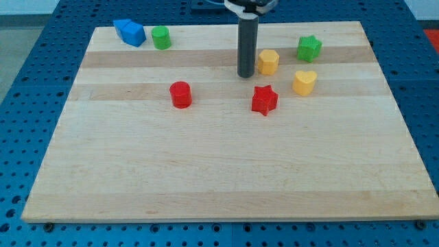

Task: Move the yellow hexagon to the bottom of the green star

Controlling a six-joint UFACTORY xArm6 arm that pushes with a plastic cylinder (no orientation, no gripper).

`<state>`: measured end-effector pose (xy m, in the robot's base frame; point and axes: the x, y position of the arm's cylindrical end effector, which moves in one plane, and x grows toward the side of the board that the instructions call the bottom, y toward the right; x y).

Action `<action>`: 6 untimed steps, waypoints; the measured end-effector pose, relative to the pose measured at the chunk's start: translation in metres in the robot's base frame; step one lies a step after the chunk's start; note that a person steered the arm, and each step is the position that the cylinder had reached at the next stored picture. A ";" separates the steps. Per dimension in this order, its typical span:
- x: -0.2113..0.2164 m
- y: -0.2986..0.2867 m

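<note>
Yellow hexagon (268, 61) just right of my tip (246, 75); green star (309, 48) upper right.

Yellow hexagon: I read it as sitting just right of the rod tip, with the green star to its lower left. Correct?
Not quite. The camera view shows the yellow hexagon just right of my tip, as you say, but the green star lies to its upper right, not lower left.

Yellow hexagon (268, 61) left of green star (309, 48), apart
</note>
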<state>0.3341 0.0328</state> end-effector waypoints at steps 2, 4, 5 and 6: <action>-0.023 0.038; -0.023 0.073; -0.023 0.086; -0.023 0.077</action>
